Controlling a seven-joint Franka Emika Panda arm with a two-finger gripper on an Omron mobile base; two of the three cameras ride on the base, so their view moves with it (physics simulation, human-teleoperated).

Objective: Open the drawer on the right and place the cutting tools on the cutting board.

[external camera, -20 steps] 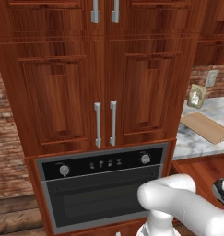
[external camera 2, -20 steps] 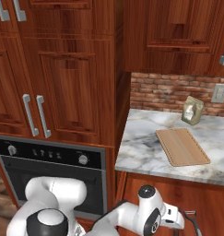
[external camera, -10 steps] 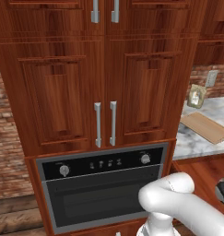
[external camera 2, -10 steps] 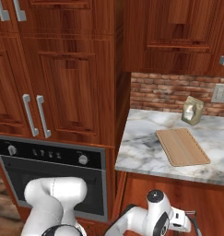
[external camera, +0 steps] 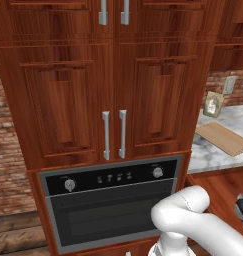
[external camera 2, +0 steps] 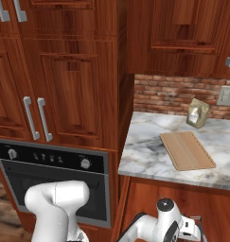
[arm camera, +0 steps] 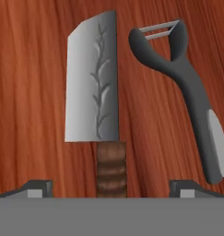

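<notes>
Grey-bladed cleaver (arm camera: pixel 92 83), brown ribbed handle; peeler (arm camera: pixel 187 87) probably dark grey.

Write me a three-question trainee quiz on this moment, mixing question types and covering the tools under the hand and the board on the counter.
1. True or false: the flat light tan wooden cutting board on the grey-white marble countertop already has a tool lying on it.
2. Multiple choice: in the hand view, what lies beside the steel cleaver with the ribbed brown wooden handle? A) a spoon B) a dark grey Y-shaped peeler C) a whisk
3. Fill in: the gripper has its fingertips spread to either side of the cleaver's ______.

Key:
1. False; the board is bare.
2. B.
3. Handle; the jaws are open and not touching it.
</notes>
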